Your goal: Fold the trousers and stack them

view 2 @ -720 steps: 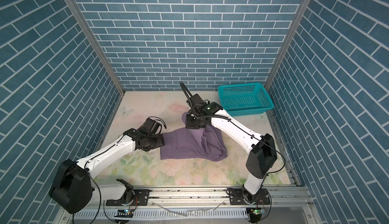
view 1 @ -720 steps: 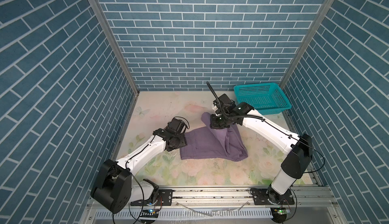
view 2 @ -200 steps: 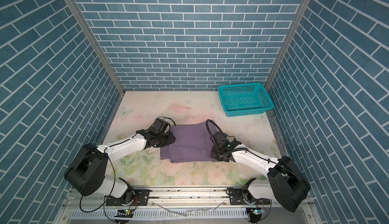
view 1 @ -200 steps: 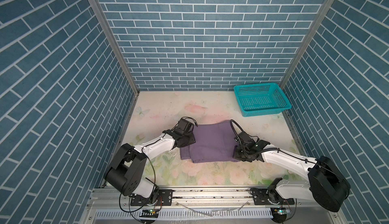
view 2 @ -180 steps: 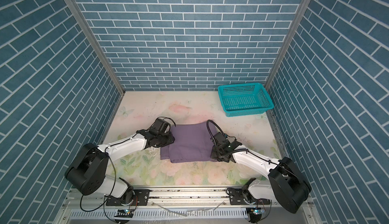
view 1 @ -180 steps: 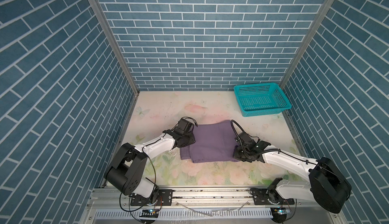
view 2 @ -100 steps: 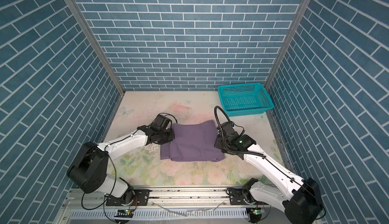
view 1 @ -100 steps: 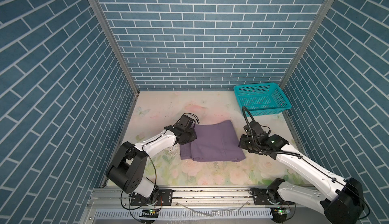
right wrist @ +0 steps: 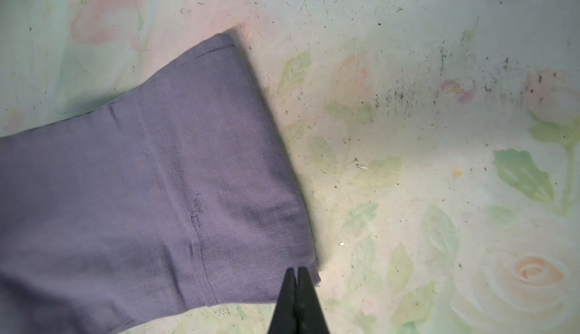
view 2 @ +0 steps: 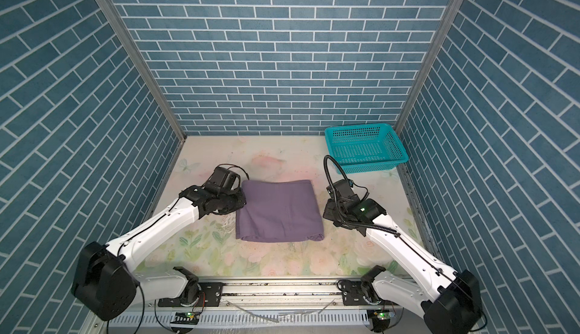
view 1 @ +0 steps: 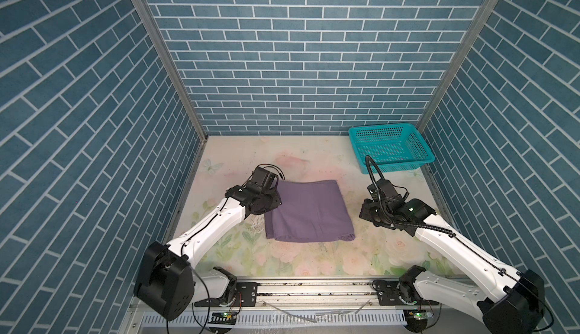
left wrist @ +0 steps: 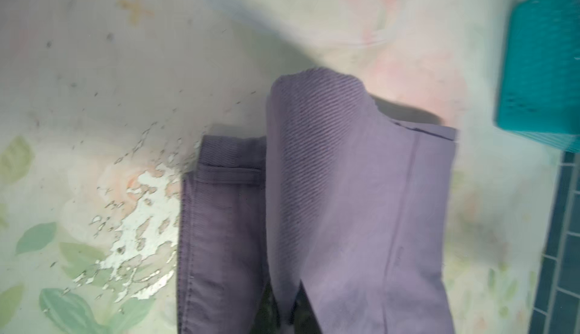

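Blue brick-patterned walls [view 1: 298,65] fill the upper frame and both sides in both top views; grey metal corner posts [view 1: 163,56] divide them; a pale floral floor [view 1: 314,260] lies lower centre; its print [left wrist: 141,222] seems flaked in the left wrist view.

Trousers [view 1: 309,210], muted purple soft cloth, lie folded into a rough flat rectangle at the centre of the bench [view 1: 314,159]. The 5 o'clock corner bulges loosely. A fold at the 9 o'clock edge stands raised.
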`<state>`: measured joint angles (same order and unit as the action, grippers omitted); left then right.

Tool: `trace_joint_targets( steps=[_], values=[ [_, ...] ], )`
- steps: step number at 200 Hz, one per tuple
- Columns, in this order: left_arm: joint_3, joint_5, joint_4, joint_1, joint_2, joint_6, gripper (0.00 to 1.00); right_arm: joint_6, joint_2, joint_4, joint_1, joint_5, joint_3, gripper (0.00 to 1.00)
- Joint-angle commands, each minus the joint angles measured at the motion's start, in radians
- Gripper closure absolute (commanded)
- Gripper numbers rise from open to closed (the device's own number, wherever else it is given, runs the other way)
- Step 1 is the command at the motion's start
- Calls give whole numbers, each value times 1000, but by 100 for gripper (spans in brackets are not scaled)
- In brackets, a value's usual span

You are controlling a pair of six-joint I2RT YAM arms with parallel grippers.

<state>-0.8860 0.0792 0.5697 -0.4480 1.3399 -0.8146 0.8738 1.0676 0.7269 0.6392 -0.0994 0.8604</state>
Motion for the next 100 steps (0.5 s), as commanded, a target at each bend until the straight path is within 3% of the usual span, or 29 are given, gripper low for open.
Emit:
trace_joint_targets(
  steps=[1,17,48,80,100],
  values=[
    [28,13,-3,84,121,40,28,-18,10,-6,-4,19,-34,95],
    [33,-3,26,132,141,48,29,-17,4,-6,-4,23,-43,94],
    [-5,-78,79,167,-5,49,29,-11,0,-22,-4,31,-71,94],
    [-125,-64,139,78,-67,60,65,-71,118,-54,-4,107,6,95],
    [-136,-73,125,-33,-69,39,79,-88,211,-145,-3,196,47,100]
  ],
)
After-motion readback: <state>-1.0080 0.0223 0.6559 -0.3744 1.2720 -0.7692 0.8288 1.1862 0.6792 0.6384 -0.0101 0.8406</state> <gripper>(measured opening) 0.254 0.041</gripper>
